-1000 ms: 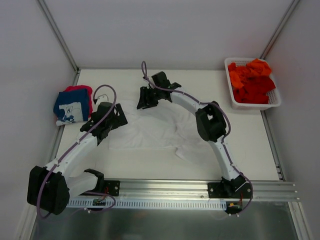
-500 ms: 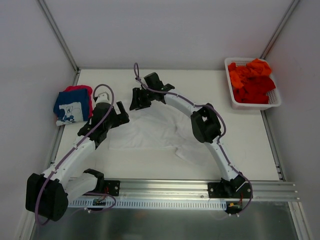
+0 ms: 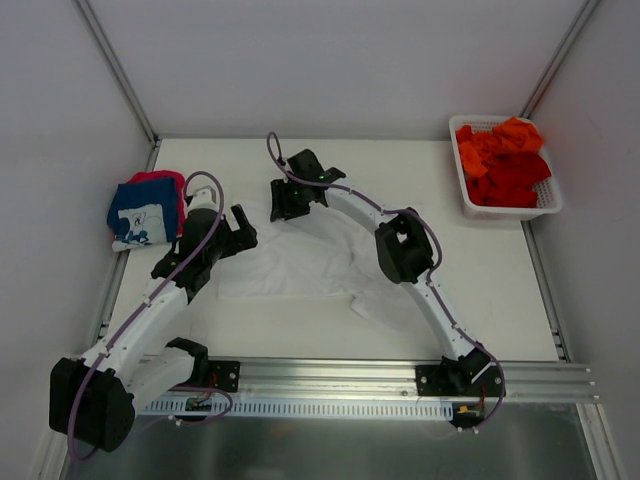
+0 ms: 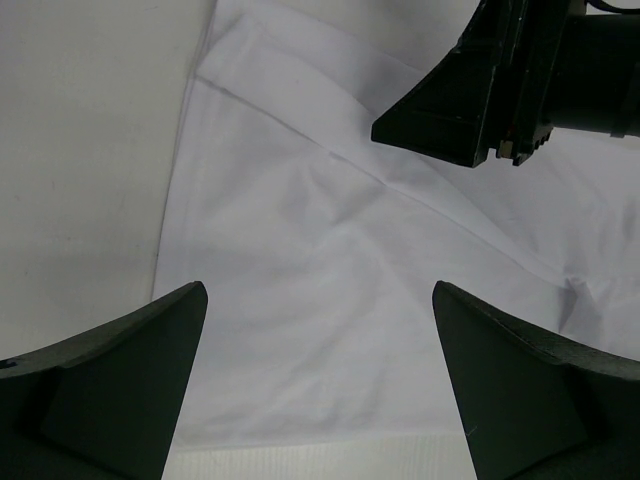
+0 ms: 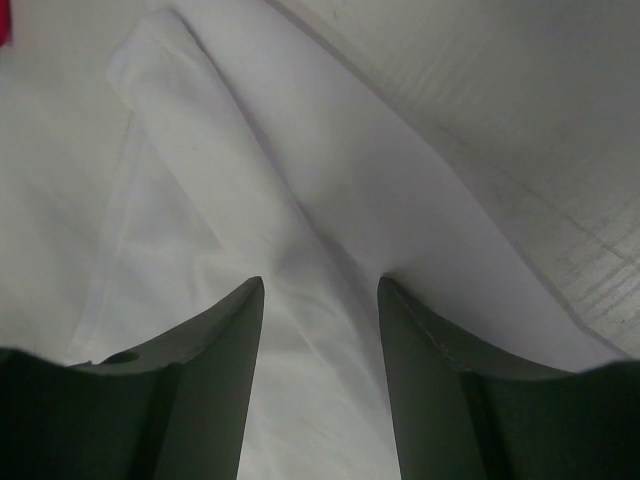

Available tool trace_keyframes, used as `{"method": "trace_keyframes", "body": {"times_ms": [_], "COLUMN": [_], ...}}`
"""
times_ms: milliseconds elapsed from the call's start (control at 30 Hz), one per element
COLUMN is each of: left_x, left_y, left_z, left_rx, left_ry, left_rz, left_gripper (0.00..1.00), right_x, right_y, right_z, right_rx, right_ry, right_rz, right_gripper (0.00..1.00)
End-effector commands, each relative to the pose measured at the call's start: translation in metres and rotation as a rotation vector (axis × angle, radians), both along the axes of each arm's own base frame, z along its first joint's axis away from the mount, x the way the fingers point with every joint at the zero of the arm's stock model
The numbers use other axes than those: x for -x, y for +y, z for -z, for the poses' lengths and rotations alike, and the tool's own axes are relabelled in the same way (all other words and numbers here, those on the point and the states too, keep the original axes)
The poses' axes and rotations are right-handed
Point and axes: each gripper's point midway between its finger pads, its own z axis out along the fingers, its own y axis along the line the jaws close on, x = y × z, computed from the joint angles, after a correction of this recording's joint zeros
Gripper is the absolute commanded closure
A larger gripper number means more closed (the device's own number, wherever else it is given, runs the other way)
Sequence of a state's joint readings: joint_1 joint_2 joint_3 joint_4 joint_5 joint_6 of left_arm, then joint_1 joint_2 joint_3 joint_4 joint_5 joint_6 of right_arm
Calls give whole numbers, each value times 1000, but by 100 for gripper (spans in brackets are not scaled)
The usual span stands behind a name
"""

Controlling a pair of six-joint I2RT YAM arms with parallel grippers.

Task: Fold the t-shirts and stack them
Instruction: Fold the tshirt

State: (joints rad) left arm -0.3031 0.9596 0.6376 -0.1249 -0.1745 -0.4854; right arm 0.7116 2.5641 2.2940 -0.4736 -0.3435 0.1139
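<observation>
In the overhead view, a plain white t-shirt (image 3: pixel 300 268) lies spread on the table (image 3: pixel 480 280) at the centre of the frame. The left gripper (image 3: pixel 242 228) is over the shirt's left edge with its jaws spread wide and nothing in them. The right gripper (image 3: pixel 283 201) is at the shirt's upper left corner, close to the other gripper. At the left edge of the frame sits a small stack, a navy t-shirt with white print (image 3: pixel 138 215) on a pink-red t-shirt (image 3: pixel 162 180). In the upper right, a white basket (image 3: pixel 510 212) holds orange and red t-shirts (image 3: pixel 503 160). In the left wrist view, the two fingers (image 4: pixel 120 390) stand far apart in the lower corners. They are empty, and the white shirt fills the space between and beyond them, its long left edge running down beside bare table. The right gripper shows dark in the upper right, low over the cloth. In the right wrist view, the jaws are partly open and straddle a raised fold of the white shirt that runs toward the upper left. The fingertips (image 5: pixel 250 300) are not closed on the fold, and I cannot tell whether the cloth touches them.
</observation>
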Motion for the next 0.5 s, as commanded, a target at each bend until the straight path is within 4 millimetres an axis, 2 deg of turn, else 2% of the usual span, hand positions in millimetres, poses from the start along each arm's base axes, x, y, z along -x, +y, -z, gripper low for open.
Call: {"method": "trace_keyframes", "body": {"times_ms": [0, 200, 467], "left_x": [-2, -2, -5], "left_y": [-4, -3, -8], "left_z": [-10, -14, 1], "left_rx": [30, 29, 35], "left_ry": [-39, -50, 4], "left_rz": [20, 21, 26], "left_gripper": [2, 2, 3], "right_x": [-5, 2, 10], "right_y": [-7, -12, -12], "right_z": [1, 11, 2], "right_rx": [46, 67, 49], "right_ry": [-28, -6, 4], "right_rz": [-4, -17, -40], "right_gripper": [47, 47, 48]}}
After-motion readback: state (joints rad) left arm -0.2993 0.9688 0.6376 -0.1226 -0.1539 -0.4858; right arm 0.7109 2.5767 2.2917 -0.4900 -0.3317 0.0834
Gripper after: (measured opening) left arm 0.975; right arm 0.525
